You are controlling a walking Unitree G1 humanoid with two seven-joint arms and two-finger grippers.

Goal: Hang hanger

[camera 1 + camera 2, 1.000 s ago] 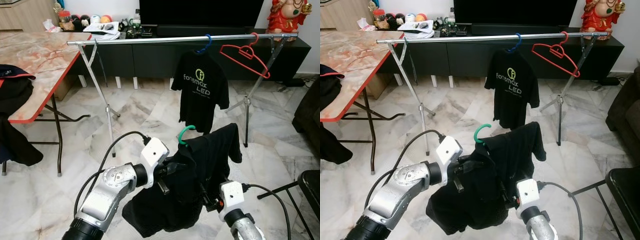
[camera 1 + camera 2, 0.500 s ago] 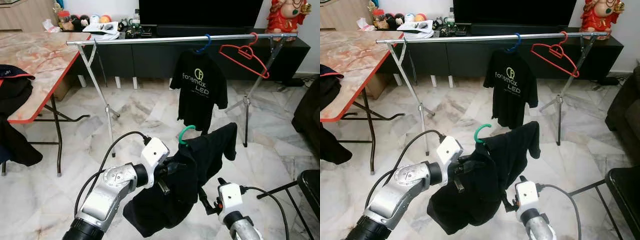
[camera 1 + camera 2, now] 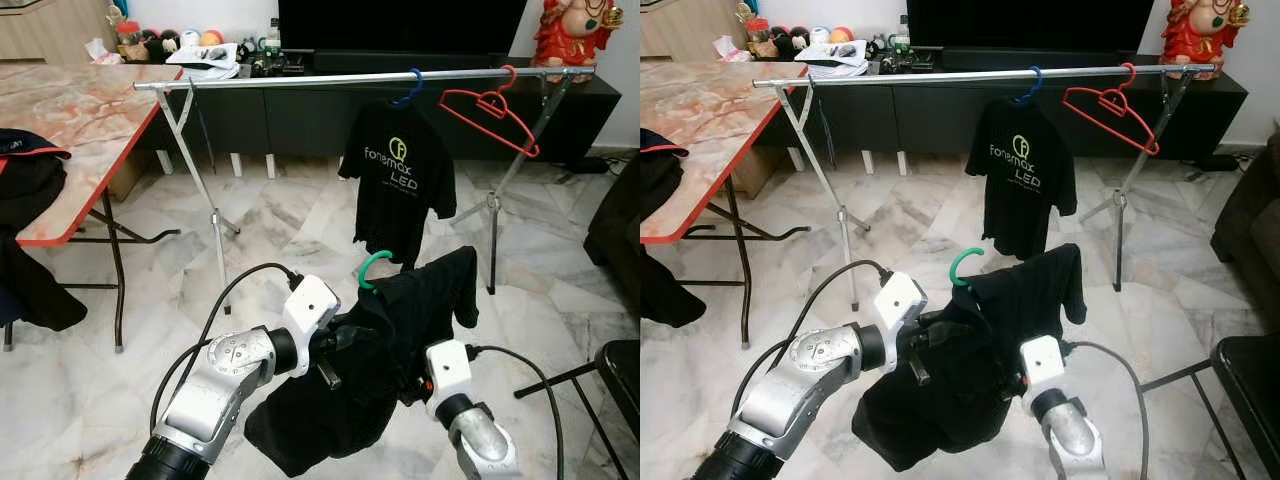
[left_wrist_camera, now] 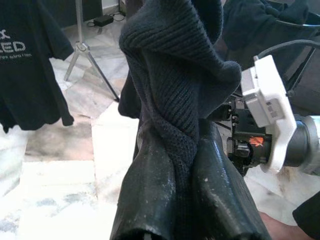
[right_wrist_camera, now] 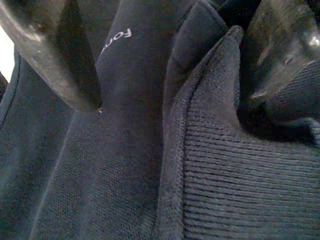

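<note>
Since a moment ago the right gripper [image 3: 412,385] has moved level into the black shirt [image 3: 400,340], its white wrist now tucked against the cloth. Nearest the robot, both silver arms reach out low over the marble floor [image 3: 290,230]. The left gripper [image 4: 187,165] has its two black fingers [image 4: 150,190] pressed together on a twisted fold of the dark ribbed fabric. The right gripper's fingers [image 5: 47,55] stand apart, with folds of the same shirt lying between them; whether they pinch it I cannot tell. The shirt hangs bunched between the two grippers, and a green hanger [image 3: 372,266] hook pokes up from its top edge, well below the rail.

Farther back, a metal clothes rail [image 3: 300,81] spans the room on angled legs. Toward its right end a second black shirt with a printed logo [image 3: 398,175] hangs from a blue hanger [image 3: 408,90], and a bare red hanger [image 3: 490,108] hangs tilted just beside it. At the left stands a table [image 3: 80,120] with a red edge, dark clothing draped over its near corner.
</note>
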